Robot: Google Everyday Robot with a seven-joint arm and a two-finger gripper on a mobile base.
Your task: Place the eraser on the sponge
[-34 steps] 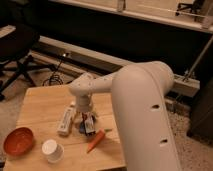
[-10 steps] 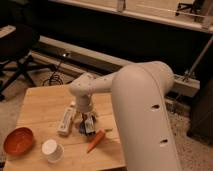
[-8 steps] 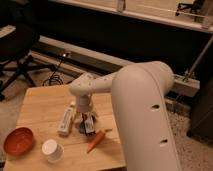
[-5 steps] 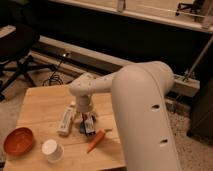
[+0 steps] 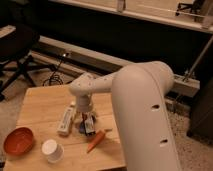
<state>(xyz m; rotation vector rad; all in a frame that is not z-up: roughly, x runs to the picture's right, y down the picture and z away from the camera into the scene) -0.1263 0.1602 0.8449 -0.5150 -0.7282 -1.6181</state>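
Note:
My gripper reaches straight down from the white arm to the wooden table, near its middle. The gripper is dark, with a pale patch. A bit of something blue shows at the gripper's left edge, and I cannot tell what it is. The arm hides the table's right part.
A whitish tube lies just left of the gripper. An orange carrot lies in front of it. An orange bowl and a white cup stand at the front left. A black office chair stands beyond the table's left.

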